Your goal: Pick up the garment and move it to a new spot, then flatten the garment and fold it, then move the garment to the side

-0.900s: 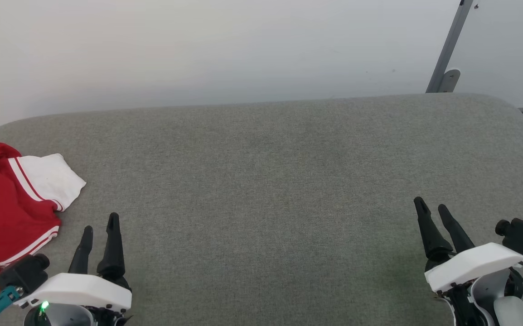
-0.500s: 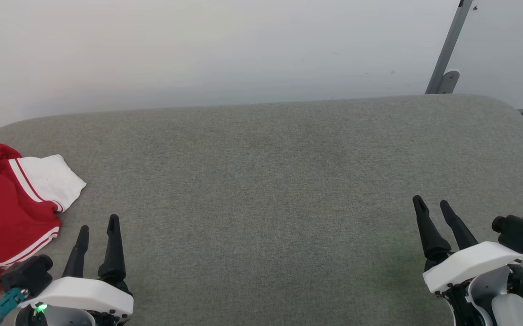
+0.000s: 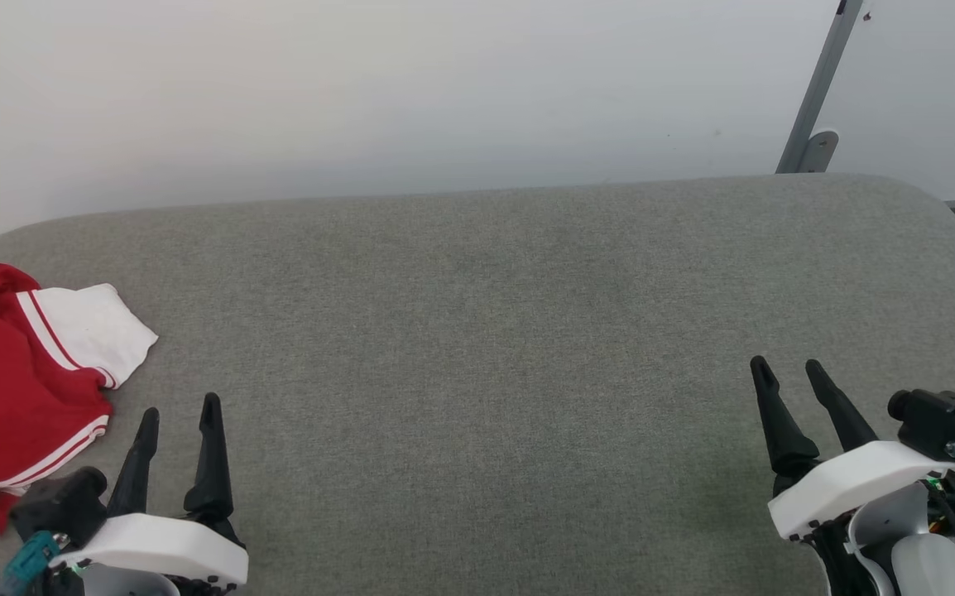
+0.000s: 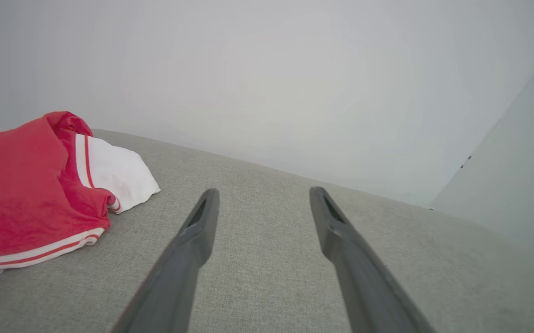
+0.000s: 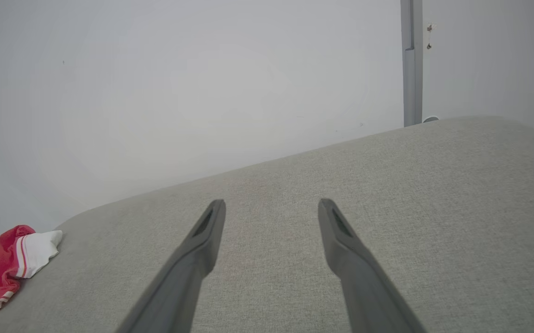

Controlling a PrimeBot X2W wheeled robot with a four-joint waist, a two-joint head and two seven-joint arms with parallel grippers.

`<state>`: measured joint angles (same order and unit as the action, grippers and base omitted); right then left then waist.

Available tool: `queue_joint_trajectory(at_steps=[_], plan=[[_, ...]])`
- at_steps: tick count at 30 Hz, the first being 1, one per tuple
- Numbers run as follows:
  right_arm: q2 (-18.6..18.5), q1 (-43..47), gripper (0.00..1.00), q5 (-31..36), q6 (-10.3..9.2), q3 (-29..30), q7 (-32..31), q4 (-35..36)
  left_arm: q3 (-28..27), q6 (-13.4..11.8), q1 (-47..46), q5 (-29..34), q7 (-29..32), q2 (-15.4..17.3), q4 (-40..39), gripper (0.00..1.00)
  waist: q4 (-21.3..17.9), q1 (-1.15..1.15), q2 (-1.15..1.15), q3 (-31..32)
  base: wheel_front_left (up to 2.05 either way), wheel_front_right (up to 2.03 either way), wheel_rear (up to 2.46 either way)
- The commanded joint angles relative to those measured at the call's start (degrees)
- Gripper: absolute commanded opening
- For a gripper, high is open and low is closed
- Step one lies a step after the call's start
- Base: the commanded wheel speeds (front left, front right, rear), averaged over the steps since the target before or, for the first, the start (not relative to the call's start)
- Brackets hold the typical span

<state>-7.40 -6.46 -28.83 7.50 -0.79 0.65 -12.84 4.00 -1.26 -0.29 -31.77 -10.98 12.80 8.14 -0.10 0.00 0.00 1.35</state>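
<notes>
**Garment off my left fingers, left arm nearer**

The garment lies crumpled at the left end of the grey cushion, its white sleeve pointing toward the cushion's middle and the heap running roughly front to back. My left gripper hovers at the cushion's front left, spread wide and empty, just beside the garment's hem. My right gripper, likewise spread and empty, hangs at the cushion's front right, well apart. I judge the left arm should reach.

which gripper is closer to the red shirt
The left gripper: its open fingers are beside the red garment at the left end of the grey cushion; the right gripper is at the opposite end.
</notes>
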Motion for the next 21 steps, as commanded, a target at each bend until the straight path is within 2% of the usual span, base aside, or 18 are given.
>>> queue_joint_trajectory(at_steps=[1,21], plan=[[-0.24,-0.8,1.0,1.53,-0.01,-0.11,0.5,0.67,0.25,0.08,0.3,1.51,-0.61,0.6,-0.53,1.0,-0.02,0.0,0.0,0.03,0.0,0.0,0.0],[-0.42,-0.69,1.0,9.89,-0.02,-0.51,1.27,1.47,0.87,0.21,1.24,9.95,-2.9,1.33,-0.83,1.0,-0.07,0.0,0.0,0.36,0.0,0.0,0.0]])
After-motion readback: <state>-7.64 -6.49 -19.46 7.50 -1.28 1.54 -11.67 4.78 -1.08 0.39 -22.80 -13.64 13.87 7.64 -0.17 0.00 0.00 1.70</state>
